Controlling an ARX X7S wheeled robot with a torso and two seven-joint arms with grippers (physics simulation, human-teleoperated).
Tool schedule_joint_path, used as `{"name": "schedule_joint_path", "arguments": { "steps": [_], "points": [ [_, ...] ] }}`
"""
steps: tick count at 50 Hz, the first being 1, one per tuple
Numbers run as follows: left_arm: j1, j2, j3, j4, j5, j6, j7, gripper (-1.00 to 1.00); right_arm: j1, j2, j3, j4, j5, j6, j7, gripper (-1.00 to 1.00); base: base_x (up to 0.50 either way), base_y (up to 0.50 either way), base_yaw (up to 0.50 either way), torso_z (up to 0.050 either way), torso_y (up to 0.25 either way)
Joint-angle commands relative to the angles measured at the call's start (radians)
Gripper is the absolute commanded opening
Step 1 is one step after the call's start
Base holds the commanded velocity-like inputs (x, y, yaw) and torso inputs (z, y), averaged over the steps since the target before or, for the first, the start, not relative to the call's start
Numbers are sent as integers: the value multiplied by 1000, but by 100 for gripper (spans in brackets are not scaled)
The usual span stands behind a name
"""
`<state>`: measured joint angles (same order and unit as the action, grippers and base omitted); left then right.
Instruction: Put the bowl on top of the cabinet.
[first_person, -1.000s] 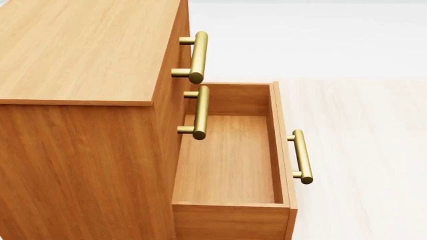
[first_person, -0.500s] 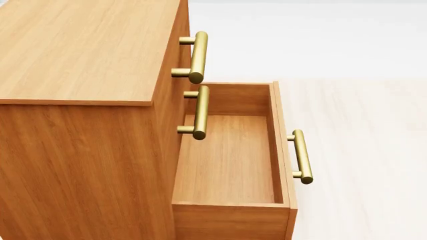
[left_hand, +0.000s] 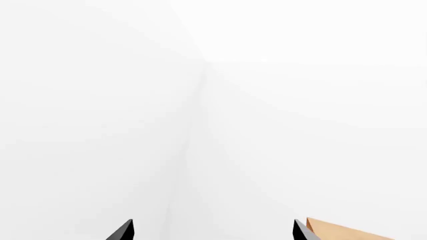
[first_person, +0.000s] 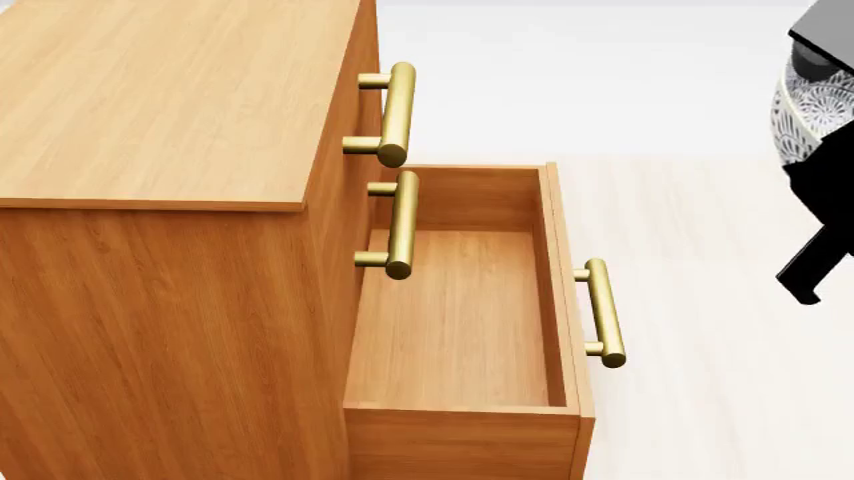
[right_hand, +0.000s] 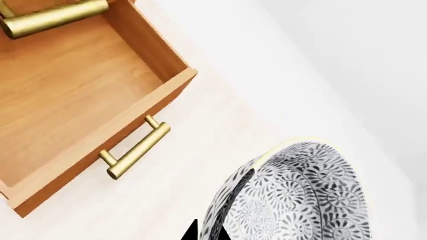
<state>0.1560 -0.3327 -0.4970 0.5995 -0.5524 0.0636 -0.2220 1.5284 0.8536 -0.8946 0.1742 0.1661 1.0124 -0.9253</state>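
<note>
The bowl (right_hand: 293, 200), white with a dense dark floral pattern outside, hangs tilted in the air with its rim pinched between the black fingertips of my right gripper (right_hand: 207, 234). In the head view the bowl (first_person: 814, 110) shows at the far right edge, level with the cabinet's upper drawers and well to the right of them. The orange-brown cabinet (first_person: 174, 100) fills the left, and its flat top is bare. My left gripper (left_hand: 212, 232) is open on nothing, facing a white wall, with a corner of the cabinet (left_hand: 343, 233) beside one fingertip.
One lower drawer (first_person: 454, 320) stands pulled out, with nothing inside, its brass handle (first_person: 603, 312) pointing right. Two more brass handles (first_person: 395, 112) stick out of the cabinet front above it. Pale floor (first_person: 721, 300) lies right of the drawer. In the right wrist view the open drawer (right_hand: 67, 90) lies above and to the left of the bowl.
My right gripper with the bowl has come into the head view at the right edge; before, neither showed. The cabinet and the open drawer have not moved.
</note>
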Motion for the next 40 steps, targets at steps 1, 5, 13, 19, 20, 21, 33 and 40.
{"name": "schedule_joint_path", "arguments": {
  "steps": [1, 5, 13, 19, 20, 21, 33, 40],
  "points": [
    [0, -2, 3, 0, 1, 1, -3, 100, 142, -108, -114, 97, -83, -99, -93, -100, 0, 0, 0, 0, 0],
    [1, -2, 5, 1, 1, 1, -3, 100, 173, -142, -156, 118, -106, -132, -126, -100, 0, 0, 0, 0, 0],
    [1, -4, 3, 1, -3, 1, -6, 100, 205, -229, -194, 174, -124, -194, -146, -100, 0, 0, 0, 0, 0],
    [2, -5, 2, 1, -6, 2, -8, 100, 235, -309, -190, 235, -118, -230, -149, -100, 0, 0, 0, 0, 2],
    [3, -4, 2, 2, -6, 3, -8, 100, 246, -332, -188, 253, -115, -231, -151, -100, 0, 0, 0, 0, 0],
    [3, -4, 3, 2, -5, 3, -8, 100, 250, -343, -185, 265, -113, -235, -150, -100, 0, 0, 0, 0, 0],
    [5, -6, 5, 0, -4, 8, -6, 100, 295, -418, -188, 280, -105, -265, -172, -100, 0, 0, 0, 0, 0],
    [5, -6, 7, -1, -3, 9, -8, 100, 302, -453, -187, 250, -95, -265, -177, -100, 0, 0, 0, 0, 1]
  ]
}}
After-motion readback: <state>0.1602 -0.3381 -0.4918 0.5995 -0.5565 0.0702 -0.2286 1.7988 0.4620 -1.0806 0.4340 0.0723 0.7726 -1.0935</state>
